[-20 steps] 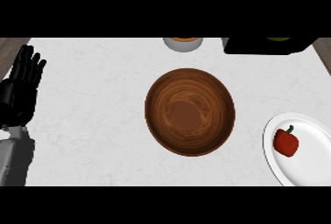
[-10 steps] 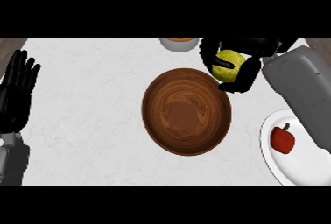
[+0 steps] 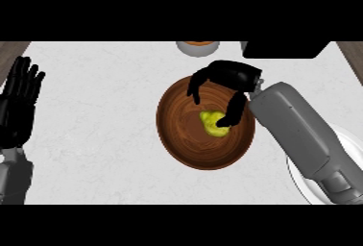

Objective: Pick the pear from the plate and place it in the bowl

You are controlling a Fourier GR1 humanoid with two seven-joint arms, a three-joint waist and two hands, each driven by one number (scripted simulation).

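The brown wooden bowl (image 3: 186,144) stands at the counter's middle. A yellow-green pear (image 3: 211,124) lies inside it, a little right of its centre. My right hand (image 3: 230,77) hovers over the bowl's far rim, its fingers spread and pointing down. One finger (image 3: 231,109) reaches to the pear's right side, while another hangs apart over the bowl's left part. The white plate (image 3: 302,185) lies at the right, mostly hidden under my right forearm. My left hand (image 3: 17,110) rests open at the left edge, fingers up.
A small grey cup (image 3: 197,47) with something orange in it stands at the counter's far edge, behind the bowl. A black box (image 3: 284,49) sits at the far right. White marble counter stretches between the bowl and my left hand.
My right hand came down and left from the far edge over the bowl with the pear. The pear now lies in the bowl, and the fingers have spread.
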